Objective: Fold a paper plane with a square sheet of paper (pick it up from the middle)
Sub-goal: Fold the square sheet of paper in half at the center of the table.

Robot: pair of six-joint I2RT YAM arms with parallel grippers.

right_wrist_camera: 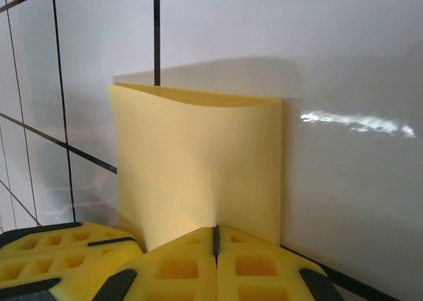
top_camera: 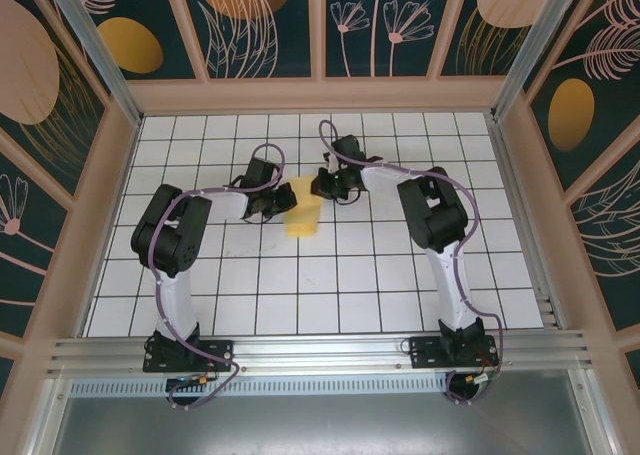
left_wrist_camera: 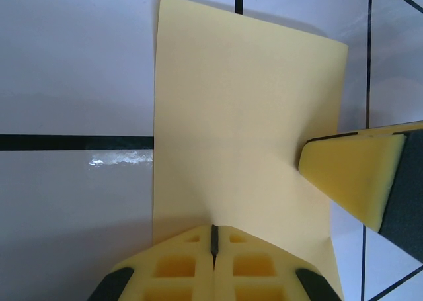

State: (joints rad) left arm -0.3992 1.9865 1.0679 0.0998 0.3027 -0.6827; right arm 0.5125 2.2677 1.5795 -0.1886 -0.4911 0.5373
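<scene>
- Left gripper (left_wrist_camera: 213,236) is clamped on the square sheet of paper (left_wrist_camera: 244,116), and its pads hide the pinched edge.
- Right gripper (right_wrist_camera: 215,236) is likewise closed on it.
- The sheet's far corners stay visible above the worktop (top_camera: 400,275).

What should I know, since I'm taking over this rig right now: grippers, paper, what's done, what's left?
Left gripper: shut on an edge of the square sheet of paper.
Right gripper: shut on another edge of the same sheet.
Paper: over the middle of the table, between both arms.
Done: sheet gripped and bowed into what looks like two loose layers.
Left: sharp creases, nose and wings; no plane shape yet.
</scene>
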